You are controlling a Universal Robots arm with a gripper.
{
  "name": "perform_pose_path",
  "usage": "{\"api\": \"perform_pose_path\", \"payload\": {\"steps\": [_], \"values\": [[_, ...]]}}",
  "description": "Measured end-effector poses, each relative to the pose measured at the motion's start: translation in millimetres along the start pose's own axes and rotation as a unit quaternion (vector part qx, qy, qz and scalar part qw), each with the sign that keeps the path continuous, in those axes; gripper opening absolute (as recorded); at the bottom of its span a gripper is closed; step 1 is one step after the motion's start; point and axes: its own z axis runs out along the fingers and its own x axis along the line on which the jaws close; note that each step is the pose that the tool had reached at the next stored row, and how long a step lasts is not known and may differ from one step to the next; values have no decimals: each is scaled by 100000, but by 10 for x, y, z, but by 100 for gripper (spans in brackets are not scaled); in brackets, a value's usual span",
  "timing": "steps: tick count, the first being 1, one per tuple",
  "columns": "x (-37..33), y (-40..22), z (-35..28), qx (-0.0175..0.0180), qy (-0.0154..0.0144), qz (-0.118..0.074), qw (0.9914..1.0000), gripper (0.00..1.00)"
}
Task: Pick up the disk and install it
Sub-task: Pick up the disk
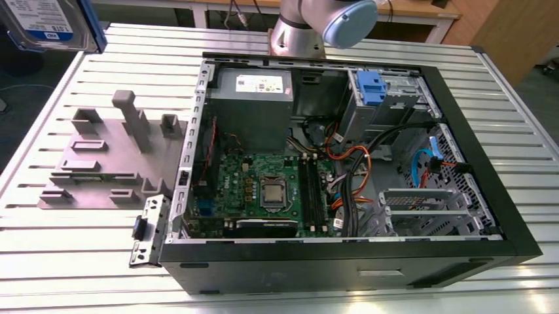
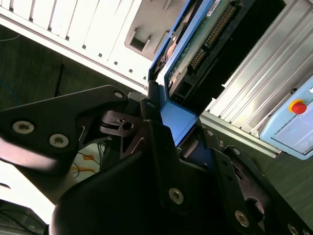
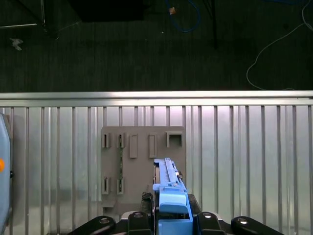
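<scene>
1. A ribbed metal surface (image 1: 506, 131) carries the whole setup in the exterior view. In the first wrist view a dark floor (image 3: 98, 49) with loose cables lies beyond its edge.
2. An open computer case (image 1: 306, 268) lies on its side in the middle of the surface. Inside it are a green circuit board (image 1: 262, 190), a grey power box (image 1: 253, 91), a tangle of coloured wires (image 1: 349, 163) and a small blue latch (image 1: 371, 88).
3. The robot arm (image 1: 323, 23) rises behind the far side of the case.
4. A grey holder plate (image 1: 105, 157) with slots and upright posts sits on the surface, just beside the case on the exterior view's left. In the first wrist view the same plate is seen from above.
5. The disk (image 1: 48, 26), in its blue frame and with a white-and-blue label, is held aloft at the exterior view's upper left, well apart from the case. In the first wrist view it is seen edge-on (image 3: 168, 183), over the holder plate. In the second wrist view its circuit side and connector pins (image 2: 205, 39) face the camera.
6. The gripper (image 2: 178, 127) has its black jaws pinching the disk by one end of the blue frame.
7. A red button (image 2: 297, 106) sits on a pale blue box near the surface's edge in the second wrist view.
</scene>
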Motion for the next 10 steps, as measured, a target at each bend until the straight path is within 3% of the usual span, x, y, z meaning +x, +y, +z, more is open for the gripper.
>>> {"api": "perform_pose_path", "payload": {"steps": [7,10], "values": [[34,-14,0,-6,4,1,100000,36],[46,-57,-1,-5,1,-2,100000,36]]}}
